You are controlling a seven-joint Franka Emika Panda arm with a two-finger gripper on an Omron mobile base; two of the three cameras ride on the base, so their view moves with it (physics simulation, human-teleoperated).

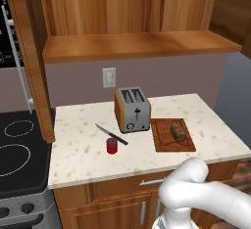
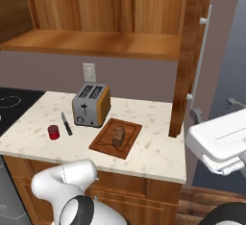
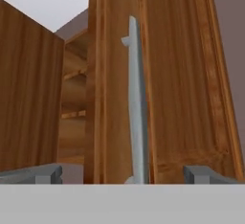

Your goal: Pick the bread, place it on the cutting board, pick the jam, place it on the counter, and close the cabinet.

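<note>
Now gripper spread wide, empty, facing cabinet door handle. Bread on board; jam on counter near knife.

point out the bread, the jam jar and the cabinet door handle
bread (image 1: 178,132): left base view, on its brown crust.
jam jar (image 1: 112,146): left base view, on its red side.
cabinet door handle (image 3: 137,108): hand view, mid-length of the silver bar.

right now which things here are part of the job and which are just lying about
Job: bread on the cutting board; jam on the counter; cabinet, doors open; open gripper facing its door handle.

Lying about: toaster, knife, stovetop, wall outlet.
</note>
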